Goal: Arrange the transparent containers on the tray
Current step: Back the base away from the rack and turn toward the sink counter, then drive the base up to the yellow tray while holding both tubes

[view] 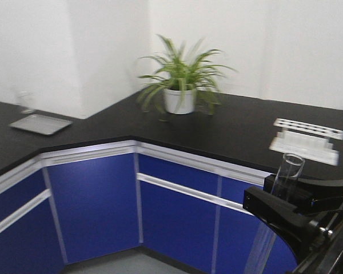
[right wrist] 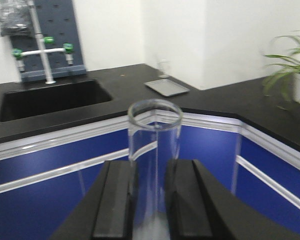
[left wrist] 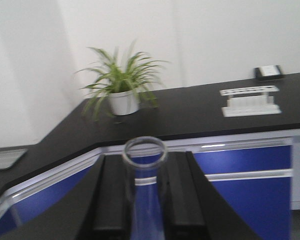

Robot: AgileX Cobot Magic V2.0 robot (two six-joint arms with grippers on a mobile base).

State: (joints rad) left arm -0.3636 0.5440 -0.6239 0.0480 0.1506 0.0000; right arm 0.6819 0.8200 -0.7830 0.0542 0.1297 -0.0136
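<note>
Item, left gripper [left wrist: 146, 165]: raised off the counter and pointed at the corner of the worktop, its two black fingers [left wrist: 114, 200] closed on the left test tube [left wrist: 145, 195], which stands between them with its round rim uppermost. Item, right gripper [right wrist: 151, 167]: likewise held in the air in front of the cabinets, fingers clamped on the right test tube [right wrist: 155, 130], rim up; in the front-facing view this tube leans slightly and its lower end blurs against the cabinet front. Beyond both: blue cabinet fronts [view: 91, 205] with white trim, under a black L-shaped countertop [view: 240, 125]. On the countertop: white rack [view: 306, 140] with round holes, near the right end; potted plant [view: 180, 85] in a white pot, at the inner corner; grey flat tray [right wrist: 166, 87] further left, a small clear vessel just behind it, too blurred to identify; recessed sink [right wrist: 50, 97] with a green-handled tap [right wrist: 42, 50] at the far left.
</note>
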